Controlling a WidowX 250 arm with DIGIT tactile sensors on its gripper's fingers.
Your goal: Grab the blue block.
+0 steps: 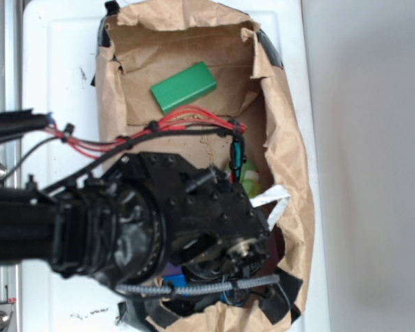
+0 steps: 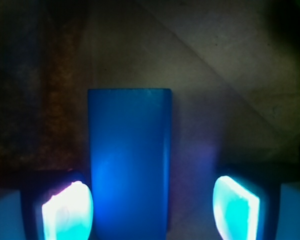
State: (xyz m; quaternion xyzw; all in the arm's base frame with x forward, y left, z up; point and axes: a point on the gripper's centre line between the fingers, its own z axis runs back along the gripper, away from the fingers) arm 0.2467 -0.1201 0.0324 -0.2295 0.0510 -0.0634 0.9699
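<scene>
Viewing through the wrist camera, I see the blue block (image 2: 129, 160) lying flat on the brown paper floor (image 2: 220, 90) of the paper bag (image 1: 290, 152), directly between the two fingers of the tool (image 2: 151, 209). The tool is spread: the left pad (image 2: 67, 212) sits just beside the block's left edge, perhaps touching, while the right pad (image 2: 236, 206) stands clearly apart from its right edge. The block's long axis runs straight away from the tool, parallel to the fingers, so closure would fall across its short width. The block is off-centre toward the left pad.

In the exterior view, the arm (image 1: 111, 228) hides most of the block; only a blue sliver (image 1: 174, 281) shows beneath the wrist. The green block (image 1: 184, 87) lies well apart, deeper in the bag.

My judgement: alignment is adequate; closing is the remaining step.
</scene>
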